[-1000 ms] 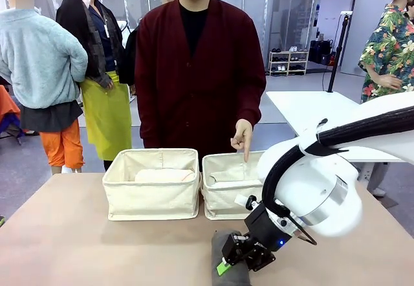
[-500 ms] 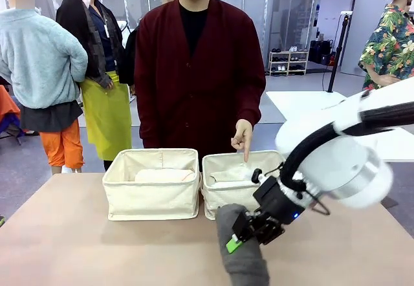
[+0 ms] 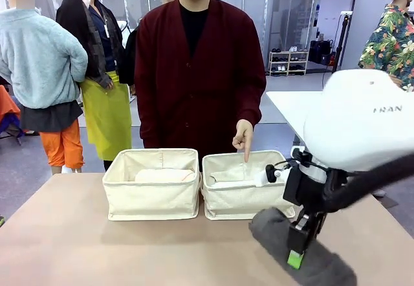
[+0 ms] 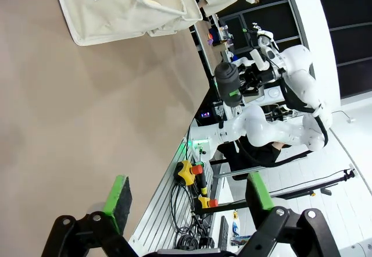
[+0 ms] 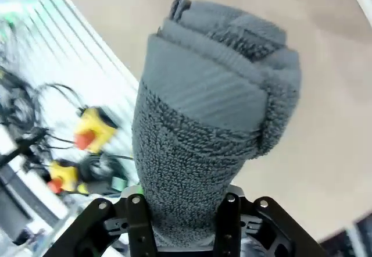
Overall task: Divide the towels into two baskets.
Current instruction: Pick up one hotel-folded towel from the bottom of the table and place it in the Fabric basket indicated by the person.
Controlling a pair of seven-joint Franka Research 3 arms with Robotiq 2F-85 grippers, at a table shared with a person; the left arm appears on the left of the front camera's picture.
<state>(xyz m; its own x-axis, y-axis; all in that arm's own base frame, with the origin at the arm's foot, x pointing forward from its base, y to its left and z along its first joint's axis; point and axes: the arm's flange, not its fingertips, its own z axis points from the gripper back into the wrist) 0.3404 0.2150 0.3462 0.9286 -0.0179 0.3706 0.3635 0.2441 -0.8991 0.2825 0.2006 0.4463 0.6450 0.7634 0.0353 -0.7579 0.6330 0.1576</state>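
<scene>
Left edge of the table first: the left gripper is held nearly level, well above bare tabletop, its green-padded fingers spread wide with nothing between them — we read it as parked out of the way while the other arm works.

Next, the left basket, a cream canvas bin with a pale rolled towel lying along its floor. Touching or just beside it stands the right basket, which holds a whitish towel; folds and rim hide enough that we cannot say whether more lies under either roll.

The person's hand hangs over the right basket's far rim, index finger pointing down into it — most likely telling the robot where the next towel goes.

Furthest right, the right gripper is clenched around the dark grey towel, gripped partway along so the roll is carried clear of the table, in front of the right basket's near corner. In the right wrist view the grey towel juts out from between the fingers, its spiral end facing away, firmly pinched. We judge the carry is meant to end in the pointed-at bin.

Count: two baskets, three towels seen — one pale, one whitish, one dark grey; two grippers, one pointing hand.
</scene>
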